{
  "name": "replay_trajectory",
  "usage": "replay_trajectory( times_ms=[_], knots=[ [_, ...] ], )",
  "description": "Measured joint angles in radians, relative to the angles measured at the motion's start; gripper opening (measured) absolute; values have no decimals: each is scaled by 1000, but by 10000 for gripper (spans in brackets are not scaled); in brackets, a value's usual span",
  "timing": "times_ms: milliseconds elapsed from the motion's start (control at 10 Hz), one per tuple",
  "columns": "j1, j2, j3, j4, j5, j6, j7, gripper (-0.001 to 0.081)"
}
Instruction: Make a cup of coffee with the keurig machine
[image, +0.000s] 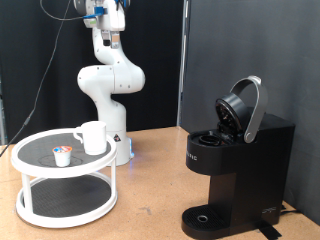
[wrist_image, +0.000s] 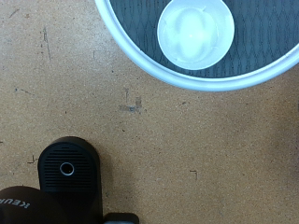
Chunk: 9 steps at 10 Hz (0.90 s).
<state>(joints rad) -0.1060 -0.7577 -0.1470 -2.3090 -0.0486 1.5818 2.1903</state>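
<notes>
The white mug (image: 93, 137) stands upright on the top tier of the white round tray table (image: 30, 160) at the exterior view's left. In the wrist view I look down into the empty mug (wrist_image: 194, 35). The black keurig machine (image: 240, 165) stands at the exterior view's right with its domed lid (image: 245, 108) raised. Its round drip tray (image: 205, 218) is bare and also shows in the wrist view (wrist_image: 67, 170). My gripper (image: 103, 12) is high up at the exterior view's top edge, far above the table. A fingertip shows at the wrist view's bottom edge.
A tiny white pod with a coloured top (image: 63, 153) lies on the tray table's top tier beside the mug. The robot's white base (image: 110, 80) stands behind the tray table. Brown tabletop (wrist_image: 187, 131) lies between tray table and machine. Black curtains hang behind.
</notes>
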Motion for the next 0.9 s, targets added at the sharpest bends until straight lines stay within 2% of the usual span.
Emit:
replay_trajectory(
  times_ms=[200, 500, 900],
  knots=[
    [-14, 7, -17, -5, -26, 4, -1, 734],
    [-40, 41, -74, 0, -70, 21, -27, 734],
    [-48, 109, -149, 45, -100, 53, -100, 734]
  ],
)
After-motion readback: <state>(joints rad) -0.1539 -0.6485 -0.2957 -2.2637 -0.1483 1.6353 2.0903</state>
